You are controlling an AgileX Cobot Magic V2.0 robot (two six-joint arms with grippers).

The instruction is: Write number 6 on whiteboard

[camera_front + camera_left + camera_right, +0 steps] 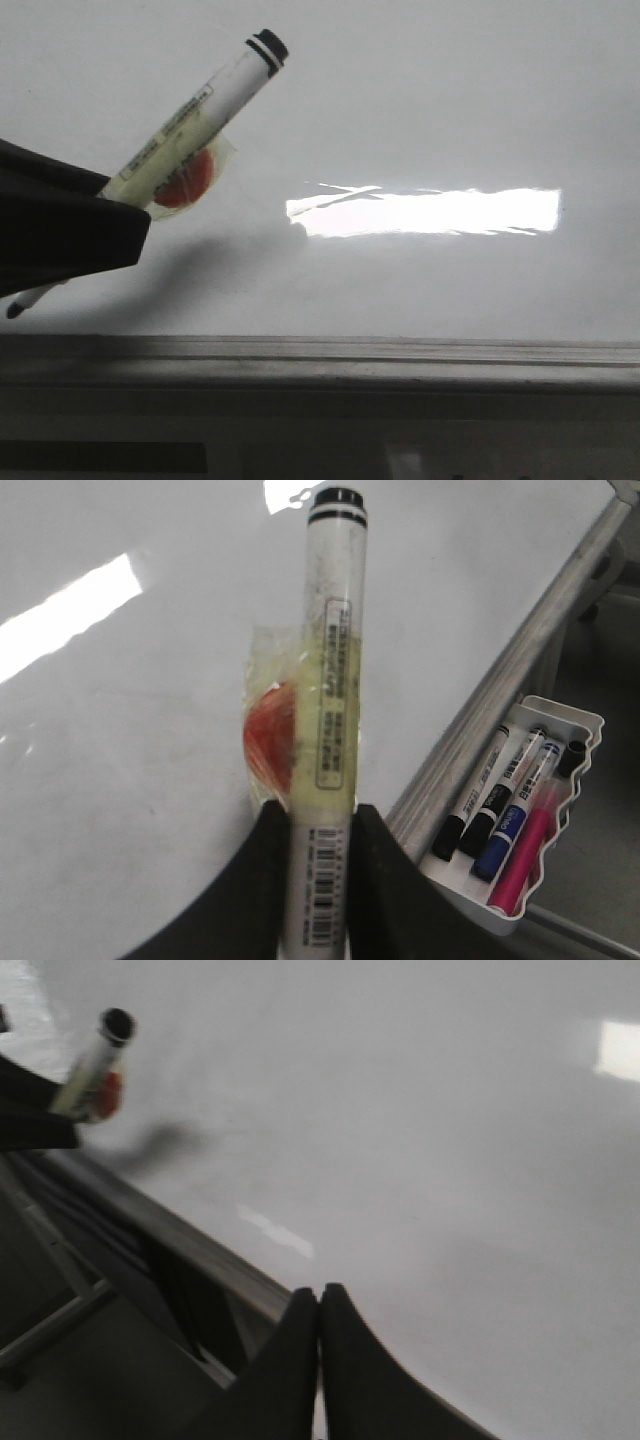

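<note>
The left gripper (318, 830) has its jaws pinching a white marker (195, 115), tilted with its tip down by the whiteboard (420, 110). The right gripper (320, 1305) hangs above the board, jaws pressed together. I see no number 6.

The front view looks low and close across the whiteboard (420, 110), over its near edge strip. The left wrist view peers along the marker (330, 720) down at the board. The right wrist view faces the board from farther off, sharing that marker (95, 1065).
</note>
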